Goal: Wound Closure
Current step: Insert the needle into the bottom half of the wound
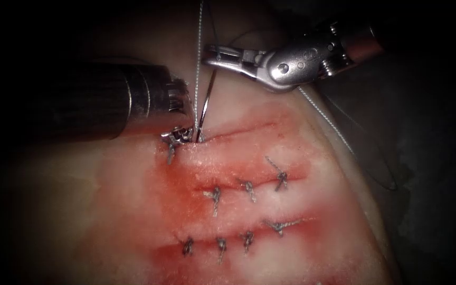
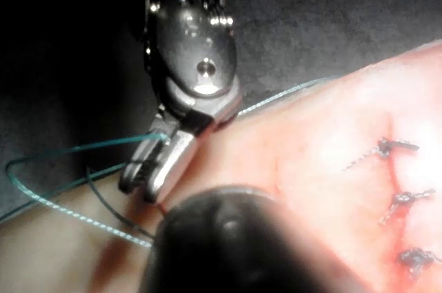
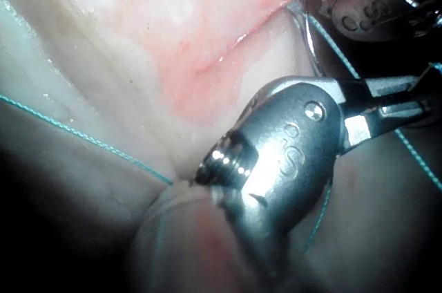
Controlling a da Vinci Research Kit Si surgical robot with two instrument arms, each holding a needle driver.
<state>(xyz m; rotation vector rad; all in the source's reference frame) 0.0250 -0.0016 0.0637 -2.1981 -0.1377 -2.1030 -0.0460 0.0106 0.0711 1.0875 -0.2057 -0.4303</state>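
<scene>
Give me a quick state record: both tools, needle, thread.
left tool: tip at left end of the cut, beside the needle; hold unclear
right tool: at the needle's upper end, jaws closed, holding it
needle: steep, lower end in the tissue at the cut
thread: rises from the needle's foot
</scene>
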